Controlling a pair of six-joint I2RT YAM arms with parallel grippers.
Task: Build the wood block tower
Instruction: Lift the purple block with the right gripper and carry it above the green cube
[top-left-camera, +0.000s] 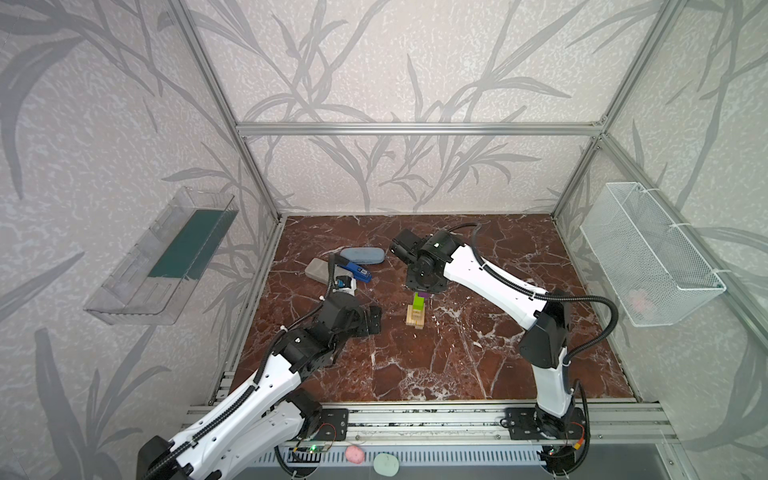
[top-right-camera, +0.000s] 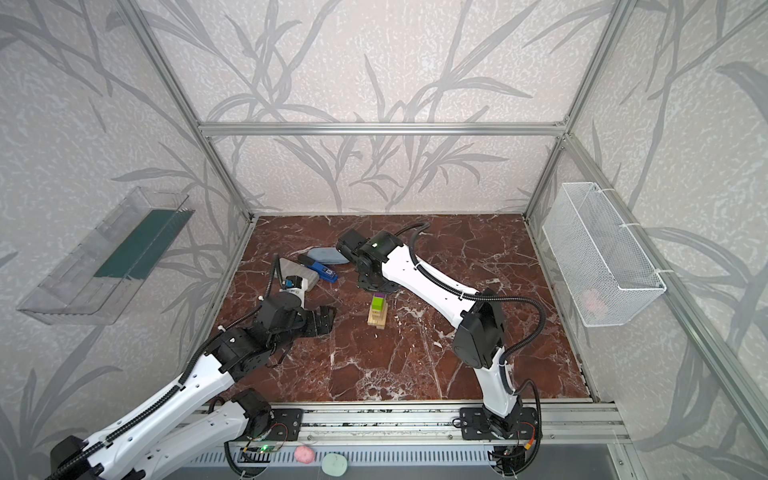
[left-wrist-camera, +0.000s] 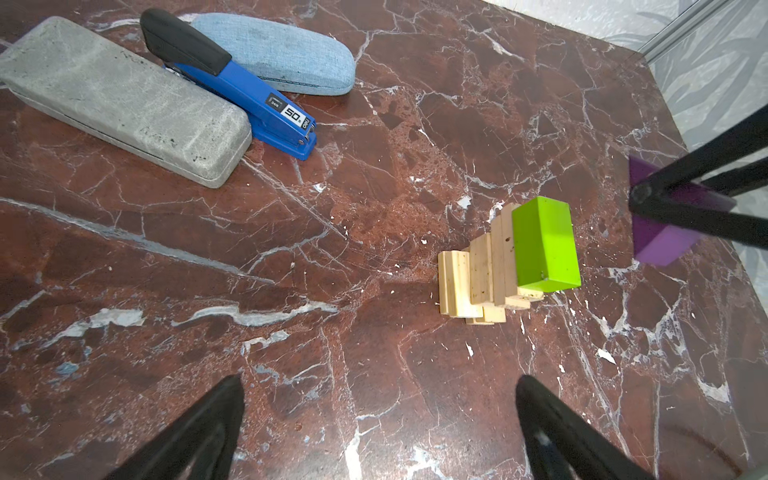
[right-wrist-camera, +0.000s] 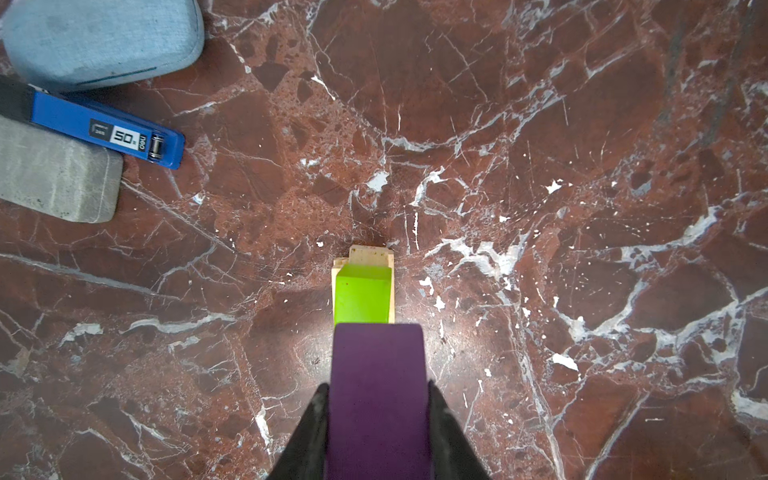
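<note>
Glossy marble table (left-wrist-camera: 208, 270); pale raw-wood tower (left-wrist-camera: 482, 278); cloth-covered blue case (left-wrist-camera: 282, 54).

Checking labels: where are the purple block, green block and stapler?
purple block (right-wrist-camera: 376, 374): right wrist view, broad face.
green block (left-wrist-camera: 544, 245): left wrist view, broad face.
stapler (left-wrist-camera: 249, 94): left wrist view, blue body.

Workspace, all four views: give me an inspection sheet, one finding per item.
Surface: red-brown marble tabletop, veined white.
Job's things: tower of pale wood blocks in crossed layers, green block on top; purple block held apart from it, not yet placed.
Clutter: grey case, blue-grey case and blue stapler grouped at far left, apart from the tower.
Grippers: right gripper shut on the purple block; left gripper open, empty, over bare surface.
Cables: black conduits along both arms, none on the tower.
Surroundings: clear shelf on left wall, wire basket on right wall; pink lump and mint lump on the front rail.
</note>
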